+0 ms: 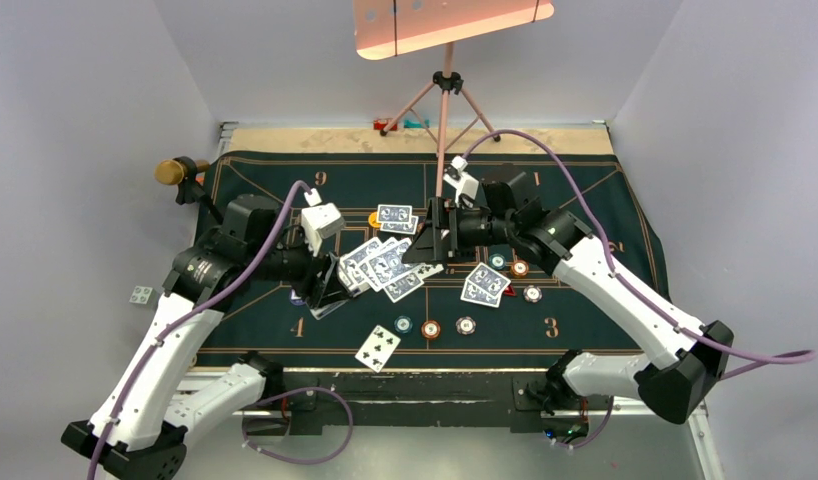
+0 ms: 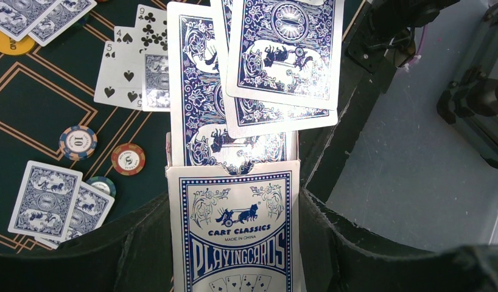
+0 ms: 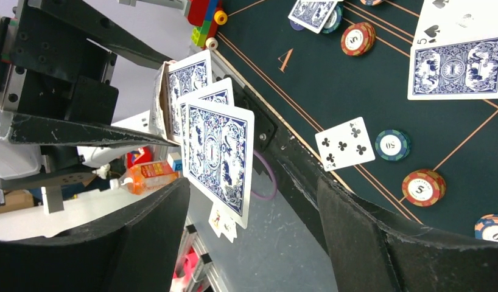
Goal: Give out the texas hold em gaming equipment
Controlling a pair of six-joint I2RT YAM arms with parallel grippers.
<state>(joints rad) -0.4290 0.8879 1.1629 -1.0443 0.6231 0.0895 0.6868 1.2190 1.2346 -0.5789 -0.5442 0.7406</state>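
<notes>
A robot lab bench: plain grey enclosure walls (image 1: 85,100), tripod (image 1: 446,82), overhead light panel (image 1: 450,20)

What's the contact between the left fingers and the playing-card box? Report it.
Touching. The left wrist view shows the playing-card box wedged between the left fingers, both side edges pressed against them with no gap.

Playing cards (image 1: 485,285) and chips (image 1: 430,328) lie scattered on the green felt mat (image 1: 365,185).

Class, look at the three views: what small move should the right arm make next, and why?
Probably close the right fingers on the outermost card and draw it away. That card is already clear of the box held by the left fingers and appears to lie between the open right ones.
</notes>
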